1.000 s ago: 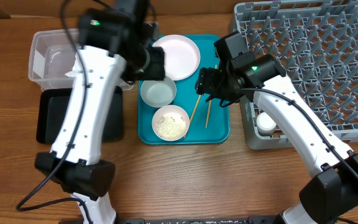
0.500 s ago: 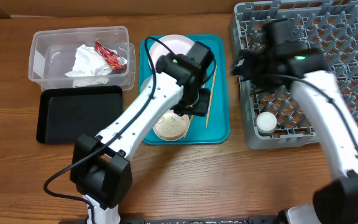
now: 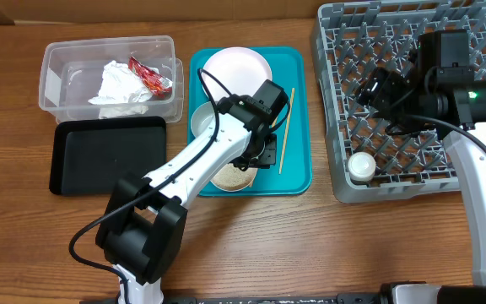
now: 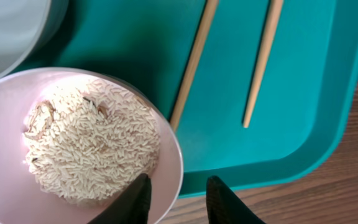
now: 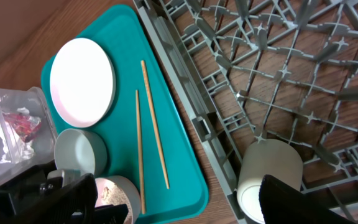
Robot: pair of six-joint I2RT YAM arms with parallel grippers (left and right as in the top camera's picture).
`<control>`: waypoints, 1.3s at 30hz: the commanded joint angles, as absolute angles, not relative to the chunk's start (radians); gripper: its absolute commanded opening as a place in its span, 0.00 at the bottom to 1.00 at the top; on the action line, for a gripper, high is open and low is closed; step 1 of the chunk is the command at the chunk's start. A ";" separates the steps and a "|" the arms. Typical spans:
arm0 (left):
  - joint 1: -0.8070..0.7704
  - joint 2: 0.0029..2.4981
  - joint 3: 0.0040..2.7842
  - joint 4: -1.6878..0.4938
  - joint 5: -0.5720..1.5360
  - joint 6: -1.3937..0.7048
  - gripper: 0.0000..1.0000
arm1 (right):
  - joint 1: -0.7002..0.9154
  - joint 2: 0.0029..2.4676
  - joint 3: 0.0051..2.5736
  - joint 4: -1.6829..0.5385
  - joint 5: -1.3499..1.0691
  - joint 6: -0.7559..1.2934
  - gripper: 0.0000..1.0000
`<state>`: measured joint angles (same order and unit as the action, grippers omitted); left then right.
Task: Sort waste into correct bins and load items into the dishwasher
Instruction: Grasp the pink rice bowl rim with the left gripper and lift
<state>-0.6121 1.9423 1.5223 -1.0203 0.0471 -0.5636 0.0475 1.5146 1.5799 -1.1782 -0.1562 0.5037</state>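
Now the left pincer [image 4: 180, 198] has been swung to the pinkish-white rice bowl [image 4: 73, 149]. Its near-right rim is straddled by parted fingers, unclamped. The right pincer [image 5: 182, 202], agape and empty, has been withdrawn over the grey peg rack [image 5: 278, 81].

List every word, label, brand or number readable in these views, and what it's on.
No text can be read in any view.
The pale patch on the clear tub may be a label, but it is too small to read.
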 commanded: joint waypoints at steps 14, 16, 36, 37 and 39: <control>-0.638 2.069 1.505 -0.986 0.041 -0.583 0.23 | 0.050 1.515 1.583 -1.177 -0.149 0.470 0.85; -0.635 2.068 1.506 -0.986 0.043 -0.583 0.22 | 0.050 1.515 1.583 -1.177 -0.149 0.470 0.85; -0.634 2.068 1.566 -1.021 0.053 -0.576 0.04 | 0.050 1.515 1.583 -1.187 -0.150 0.437 0.85; -0.634 2.068 1.572 -1.028 0.053 -0.575 0.04 | 0.050 1.515 1.583 -1.187 -0.150 0.437 0.85; -0.634 2.068 1.587 -1.045 0.054 -0.572 0.04 | 0.050 1.515 1.583 -1.187 -0.150 0.437 0.85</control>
<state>-0.6346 2.0670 1.5517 -1.0382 0.0311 -0.5743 0.0475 1.5146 1.5799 -1.1896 -0.1562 0.4500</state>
